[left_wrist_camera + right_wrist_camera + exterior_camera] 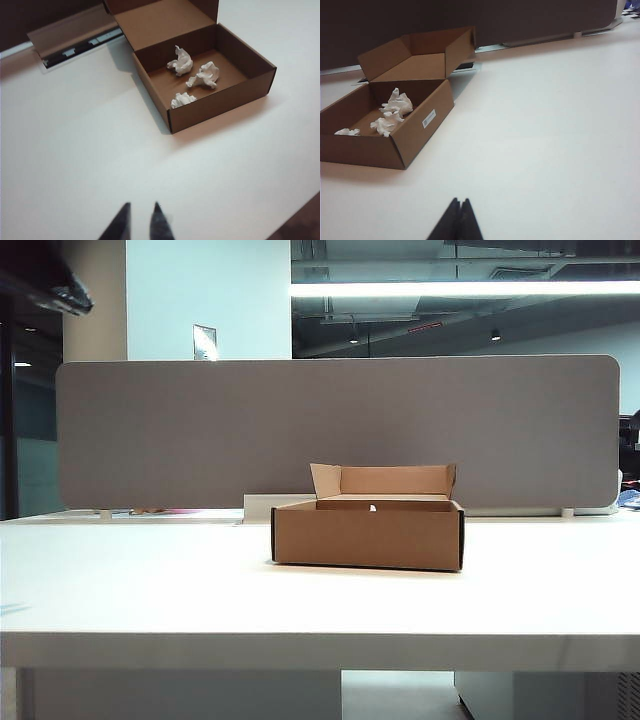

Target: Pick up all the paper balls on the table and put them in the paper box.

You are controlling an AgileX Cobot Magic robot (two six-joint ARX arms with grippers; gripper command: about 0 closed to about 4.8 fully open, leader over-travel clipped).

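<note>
Left wrist view is showing the left claw [141, 220] nearest the lens, its tips standing slightly apart with nothing between them, hanging above bare white surface [75, 150]. Right wrist view is showing the right claw [460, 220] with its tips pressed together, also empty, above the same surface well to the side of the box. Farther off, the paper box [220, 107] is sitting open on the surface, and all three paper balls [181, 61] are lying apart on its floor. No ball is showing anywhere on the surface in any view; only the left arm is appearing in the exterior view, at the top-left corner. Judgement: the collecting step is reading as complete, and the next move is calling only for both arms to be parking clear of the box.
</note>
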